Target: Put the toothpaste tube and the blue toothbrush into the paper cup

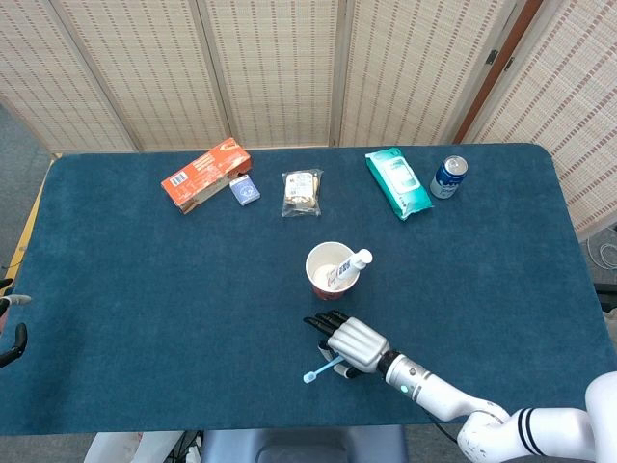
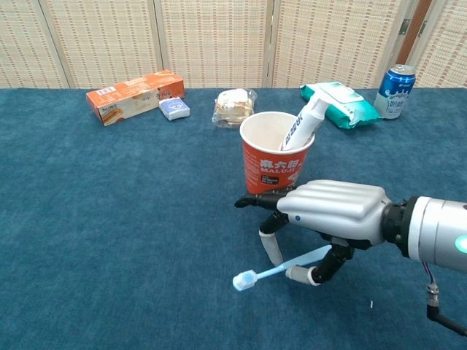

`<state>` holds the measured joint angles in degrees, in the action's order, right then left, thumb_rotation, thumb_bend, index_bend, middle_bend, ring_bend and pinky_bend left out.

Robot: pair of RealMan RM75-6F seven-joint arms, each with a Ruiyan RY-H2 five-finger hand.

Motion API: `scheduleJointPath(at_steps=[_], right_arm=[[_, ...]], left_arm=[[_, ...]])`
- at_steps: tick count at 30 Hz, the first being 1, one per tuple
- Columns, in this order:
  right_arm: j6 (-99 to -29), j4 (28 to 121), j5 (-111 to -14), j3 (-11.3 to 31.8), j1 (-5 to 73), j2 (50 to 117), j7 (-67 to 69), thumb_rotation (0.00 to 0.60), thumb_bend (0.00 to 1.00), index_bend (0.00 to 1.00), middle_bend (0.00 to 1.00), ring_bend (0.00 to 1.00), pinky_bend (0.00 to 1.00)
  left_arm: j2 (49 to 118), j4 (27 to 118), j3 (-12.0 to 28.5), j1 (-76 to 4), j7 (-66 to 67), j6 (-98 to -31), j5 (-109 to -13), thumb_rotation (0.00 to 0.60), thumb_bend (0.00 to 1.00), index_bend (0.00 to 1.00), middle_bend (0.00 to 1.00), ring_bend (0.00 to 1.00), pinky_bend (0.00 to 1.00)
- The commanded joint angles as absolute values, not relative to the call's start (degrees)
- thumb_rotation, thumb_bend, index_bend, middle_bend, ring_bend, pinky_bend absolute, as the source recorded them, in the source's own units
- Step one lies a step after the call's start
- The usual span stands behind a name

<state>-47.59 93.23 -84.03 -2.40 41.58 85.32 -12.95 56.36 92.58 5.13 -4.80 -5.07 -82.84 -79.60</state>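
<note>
Right hand, palm down at 6 o'clock of the paper cup, pinches the blue toothbrush handle beneath it; the grip point is partly hidden by the palm. Brush head points toward 8 o'clock above the tabletop. Toothpaste tube leans inside the cup, lower end concealed. Left hand unseen.

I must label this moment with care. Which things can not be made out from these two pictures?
- Left hand: outside both views.
- Handle end of the blue toothbrush: in both views the right hand covers it.
- Lower part of the toothpaste tube: in the chest view the paper cup wall hides it.
- Print on the blue can: too small in the head view.
</note>
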Motion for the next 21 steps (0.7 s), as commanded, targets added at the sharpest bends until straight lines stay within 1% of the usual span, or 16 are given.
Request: scheduleJointPath(at_steps=[1,21], right_arm=[[-48.17,94.00,-84.64,-2.31,41.40,84.61,-11.84,0.600,0.30,0.60,0.03,0.00,0.12],[-50.31,98.00,-87.99,-1.26,41.30,80.92,-1.02,0.600,0.31,0.60,0.03,0.00,0.12]], left_arm=[[56.37,92.60,5.14,-4.80,-5.03,-82.85,-79.59,0.600,0.52,0.32,0.16,0.08,0.16],[56.39,92.72,5.12,-4.76,-4.81,-82.94,-79.61,0.600,0.52,0.32,0.16,0.08,0.16]])
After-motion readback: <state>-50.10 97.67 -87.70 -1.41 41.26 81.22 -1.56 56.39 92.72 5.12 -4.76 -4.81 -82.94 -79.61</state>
